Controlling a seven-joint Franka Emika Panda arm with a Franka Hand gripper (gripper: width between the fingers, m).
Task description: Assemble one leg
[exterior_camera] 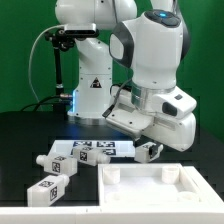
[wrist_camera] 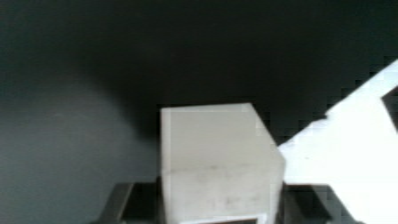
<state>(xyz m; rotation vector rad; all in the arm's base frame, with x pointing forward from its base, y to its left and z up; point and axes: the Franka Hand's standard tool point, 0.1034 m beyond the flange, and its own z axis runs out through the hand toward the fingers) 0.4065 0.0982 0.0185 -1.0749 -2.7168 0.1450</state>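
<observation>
leg pinched beside the panel

on the exterior view's left, loose legs (exterior_camera: 45, 188) lie on the black table (exterior_camera: 25, 130), with the marker board (exterior_camera: 92, 150) just right of them. further right, my gripper (wrist_camera: 210, 200) pinches the leg (exterior_camera: 149, 151) between its fingers, just beyond the far edge of the white panel (exterior_camera: 165, 172). i can't tell whether the leg touches the table.

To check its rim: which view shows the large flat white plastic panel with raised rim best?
The exterior view: the large flat white panel shows most of its raised rim. The wrist view catches only a white wedge at the picture's edge, probably the marker board.
</observation>
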